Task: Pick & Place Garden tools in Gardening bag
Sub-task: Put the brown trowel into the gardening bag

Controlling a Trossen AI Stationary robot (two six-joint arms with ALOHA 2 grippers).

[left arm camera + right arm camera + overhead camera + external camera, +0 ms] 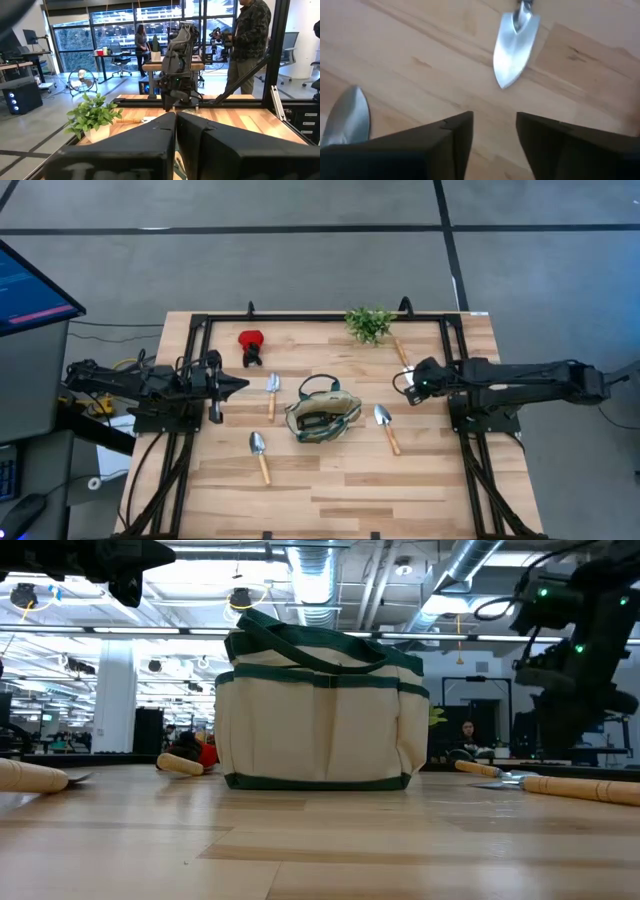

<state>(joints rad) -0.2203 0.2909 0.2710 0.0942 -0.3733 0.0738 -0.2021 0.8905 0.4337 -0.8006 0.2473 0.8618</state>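
The olive-khaki gardening bag [322, 418] stands upright on its base at the table's middle; it also shows in the low view [320, 710]. Four wooden-handled trowels lie flat around it: two to its left [271, 395] [259, 455], one to its right [386, 427] and one by the plant [400, 352]. The red-and-black item [250, 345] lies at the far left. The pruning shears do not show plainly. My left gripper [240, 385] is shut and empty, left of the bag. My right gripper [494, 122] is open and empty, above the table right of the bag, over a trowel blade [514, 45].
A leafy green plant sprig [368, 323] stands at the far edge, right of centre. A dark frame rail [320, 317] runs along the table's far side. A second trowel blade [347, 117] shows beside my right gripper. A person [250, 40] stands beyond the table.
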